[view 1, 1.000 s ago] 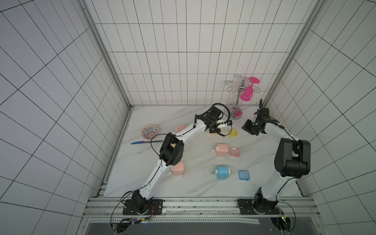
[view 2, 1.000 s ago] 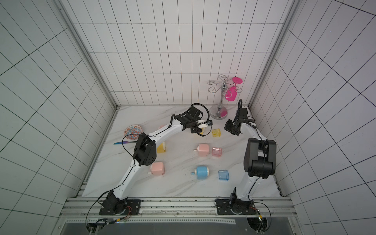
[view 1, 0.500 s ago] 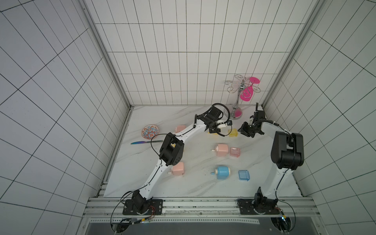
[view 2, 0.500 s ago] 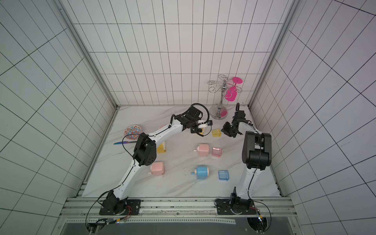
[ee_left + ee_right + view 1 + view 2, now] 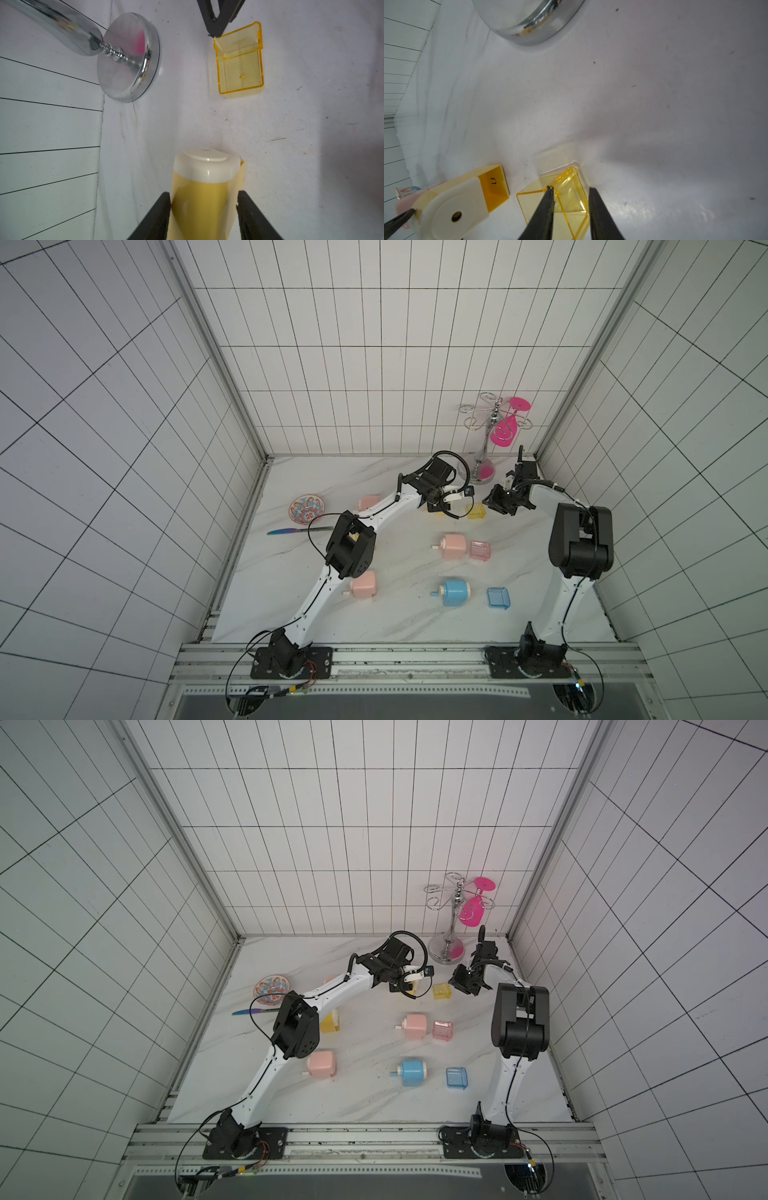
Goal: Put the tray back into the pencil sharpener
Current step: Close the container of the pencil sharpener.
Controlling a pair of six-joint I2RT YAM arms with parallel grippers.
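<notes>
Right wrist view: the right gripper (image 5: 571, 188) is down at the yellow tray (image 5: 533, 205), one finger inside the bin and the other outside its end wall.
Right jaws: a narrow gap with tray plastic in it. I cannot tell whether they already pinch or only straddle.
Change: over the last second the right arm swung in from beside the side wall. A second ago its gripper hung clear of the tray. The jaw gap looks much the same as then.
Unchanged: in both top views the left arm, sharpener and tray lie where they were.
Tray place: flat on the desk (image 5: 311, 145), open side up, just beside the sharpener without touching it, and near the chrome stand (image 5: 126, 58).
Left side: the left gripper (image 5: 203, 193) is closed on the sharpener (image 5: 203, 172), a finger on each flank of its yellow body, holding it on the desk.
Open end: the sharpener's slot (image 5: 494, 187) is empty and turned toward the tray, with bare desk between them.
Step, as I judge it: the reach is over and the grasp is in hand. Insertion has not begun.
Meaning: the sharpener is braced and the slot faces the tray, so what is left is a firm pinch and a straight slide in.
Risk: a hold on one end wall may let the tray twist and catch on the slot's edge.
</notes>
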